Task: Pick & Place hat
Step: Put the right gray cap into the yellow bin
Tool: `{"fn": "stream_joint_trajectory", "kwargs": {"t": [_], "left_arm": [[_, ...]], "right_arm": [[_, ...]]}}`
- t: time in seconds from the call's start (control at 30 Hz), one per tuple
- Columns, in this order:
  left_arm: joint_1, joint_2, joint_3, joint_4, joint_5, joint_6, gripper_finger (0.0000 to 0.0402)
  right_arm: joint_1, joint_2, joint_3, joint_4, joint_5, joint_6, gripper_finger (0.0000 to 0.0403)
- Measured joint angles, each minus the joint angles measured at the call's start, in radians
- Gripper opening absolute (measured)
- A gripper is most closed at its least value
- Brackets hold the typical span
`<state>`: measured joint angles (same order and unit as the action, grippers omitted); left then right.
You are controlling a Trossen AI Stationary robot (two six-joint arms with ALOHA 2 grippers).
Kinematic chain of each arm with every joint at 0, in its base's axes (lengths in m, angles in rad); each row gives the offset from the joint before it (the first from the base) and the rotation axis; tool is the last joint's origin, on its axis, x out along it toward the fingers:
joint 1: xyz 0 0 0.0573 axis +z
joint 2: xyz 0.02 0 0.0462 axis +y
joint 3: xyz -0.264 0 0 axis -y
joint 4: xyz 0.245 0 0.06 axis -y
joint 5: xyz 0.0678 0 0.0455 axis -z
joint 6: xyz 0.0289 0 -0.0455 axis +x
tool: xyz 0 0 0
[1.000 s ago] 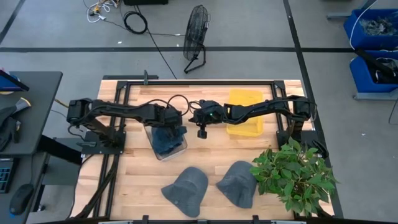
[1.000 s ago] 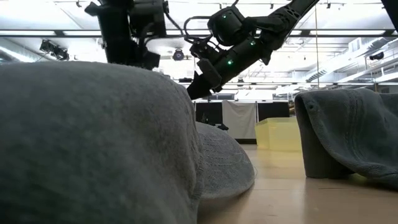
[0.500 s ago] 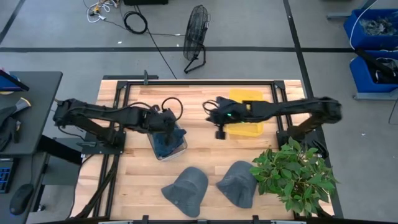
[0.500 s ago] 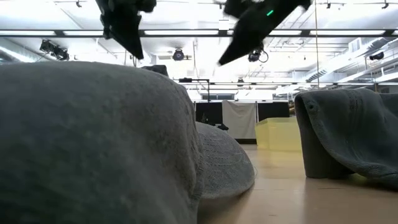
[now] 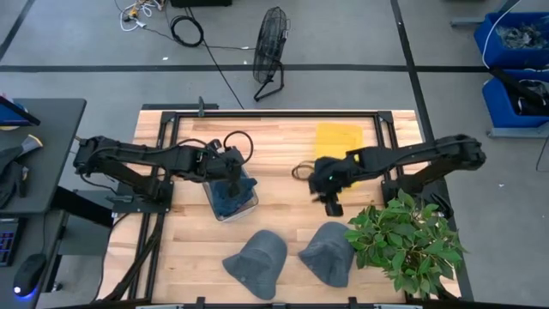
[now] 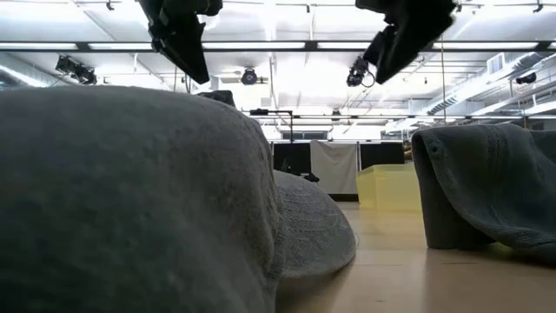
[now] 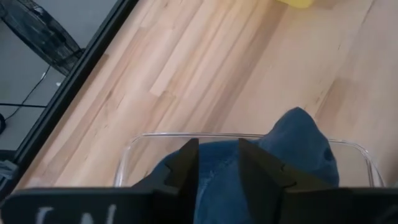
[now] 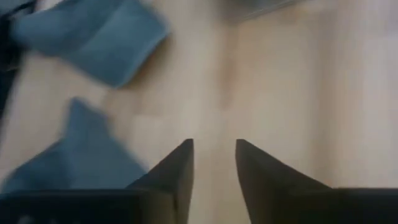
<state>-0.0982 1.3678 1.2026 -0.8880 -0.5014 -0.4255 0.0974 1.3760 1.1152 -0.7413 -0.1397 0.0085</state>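
Observation:
Two grey hats lie brim-down on the wood near the front edge, one (image 5: 257,262) left of the other (image 5: 328,251); both fill the low view (image 6: 130,200) (image 6: 486,191). A blue hat (image 7: 298,137) sits inside a clear bin (image 5: 244,204). My left gripper (image 5: 230,167) (image 7: 217,168) hovers open over that bin, above the blue hat. My right gripper (image 5: 330,190) (image 8: 214,162) hangs open over bare wood, just beyond the right grey hat, with nothing between its fingers.
A yellow bin (image 5: 339,142) stands at the back right. A potted plant (image 5: 403,240) crowds the front right corner beside the right grey hat. A black frame rail (image 5: 274,112) runs along the table's far edge. Bare wood lies between the bins and the hats.
My right gripper has swung from the table's middle toward the right and near edges, ending just beyond the right grey hat. My left gripper has drawn back a little toward the left and risen above the clear bin. The hats have stayed put.

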Motion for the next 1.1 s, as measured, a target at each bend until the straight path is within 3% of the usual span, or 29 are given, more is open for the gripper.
{"fn": "stream_joint_trajectory", "kwargs": {"t": [0.13,0.23,0.53,1.1], "left_arm": [[0.006,0.000,0.000,0.000,0.000,0.003,0.0121],[0.006,0.000,0.000,0.000,0.000,0.003,0.0121],[0.006,0.000,0.000,0.000,0.000,0.002,0.0121],[0.006,0.000,0.001,0.000,0.000,0.003,0.0121]], "right_arm": [[0.063,0.076,0.000,-0.005,-0.100,-0.013,0.0163],[0.119,0.151,0.000,-0.025,-0.116,0.003,0.0174],[0.210,0.326,0.000,-0.080,-0.177,0.252,0.0168],[0.253,0.279,-0.001,-0.011,-0.236,0.354,0.0148]]}}
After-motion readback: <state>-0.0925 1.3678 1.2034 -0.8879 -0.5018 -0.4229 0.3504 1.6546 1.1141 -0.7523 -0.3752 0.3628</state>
